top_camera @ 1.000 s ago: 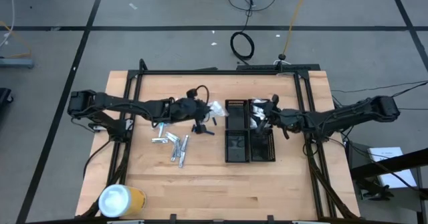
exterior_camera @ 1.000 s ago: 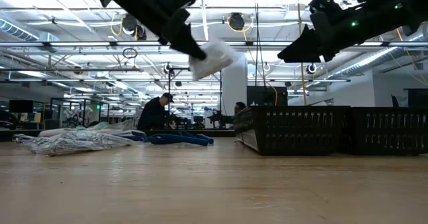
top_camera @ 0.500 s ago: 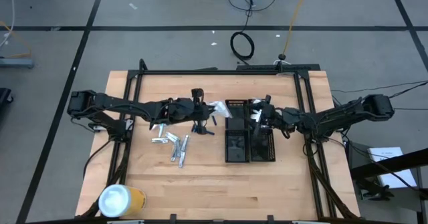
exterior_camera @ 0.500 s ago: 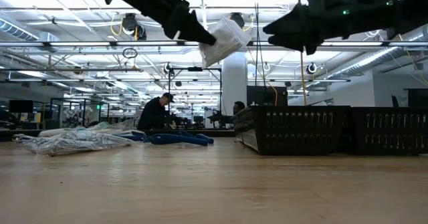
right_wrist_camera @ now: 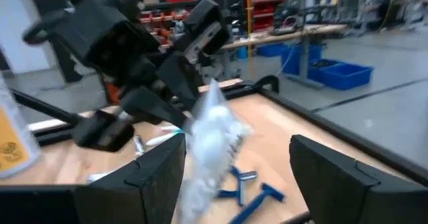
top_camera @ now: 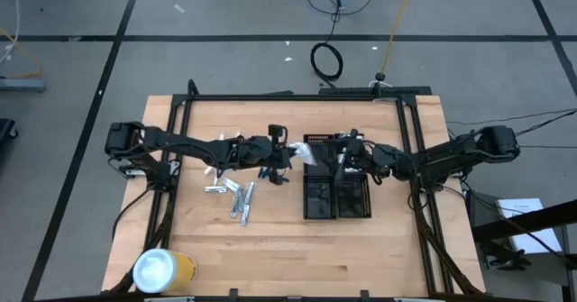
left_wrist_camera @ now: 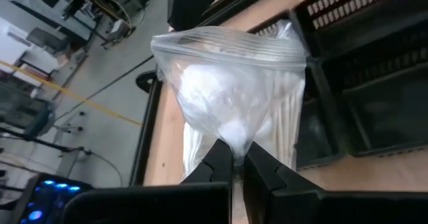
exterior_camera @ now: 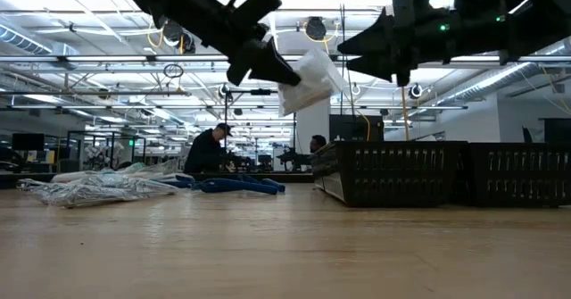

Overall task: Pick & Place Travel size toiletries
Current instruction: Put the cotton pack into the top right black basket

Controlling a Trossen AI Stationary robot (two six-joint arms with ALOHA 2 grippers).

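While the crinkly clear-white plastic packet (top_camera: 298, 154) hangs in mid-air near the centre of the high view, pinched at one corner by my left gripper (top_camera: 283, 155) just beside the black gridded trays (top_camera: 335, 187), I judge myself mid-handover. My right gripper (top_camera: 341, 155) faces it from the right with its two dark fingers (right_wrist_camera: 130, 177) spread wide and holding nothing, so next I must slide them around the packet and close. Both arms reach inward, level above the wooden table (top_camera: 270, 248), nearly tip to tip.
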